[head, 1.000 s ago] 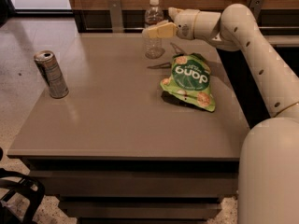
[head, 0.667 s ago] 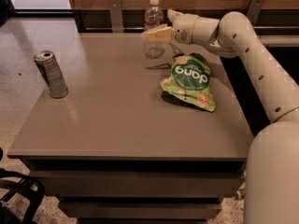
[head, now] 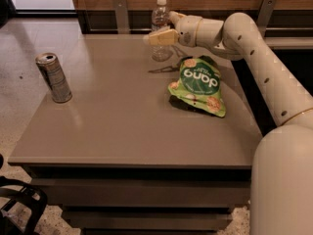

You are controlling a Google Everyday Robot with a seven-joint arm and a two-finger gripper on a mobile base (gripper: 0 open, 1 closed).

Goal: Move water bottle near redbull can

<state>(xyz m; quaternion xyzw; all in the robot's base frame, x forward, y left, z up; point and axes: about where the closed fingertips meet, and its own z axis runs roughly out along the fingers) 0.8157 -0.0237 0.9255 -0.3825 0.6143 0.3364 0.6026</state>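
The water bottle (head: 159, 16), clear with a white cap, stands upright at the table's far edge. The redbull can (head: 54, 77), silver and blue-grey, stands upright near the table's left edge, far from the bottle. My gripper (head: 158, 31) reaches in from the right at the bottle's mid height. It is open, with the near finger (head: 159, 37) crossing in front of the bottle and the other finger behind it, so the bottle stands between the jaws. The bottle rests on the table.
A green snack bag (head: 198, 84) lies flat on the grey table (head: 122, 126), just right of and nearer than the bottle, under my arm (head: 254, 53). A wooden wall with metal brackets runs behind the table. A tiled floor lies to the left.
My gripper has moved left along the far edge, so its fingers now straddle the bottle. The bottle, can and bag have not moved.
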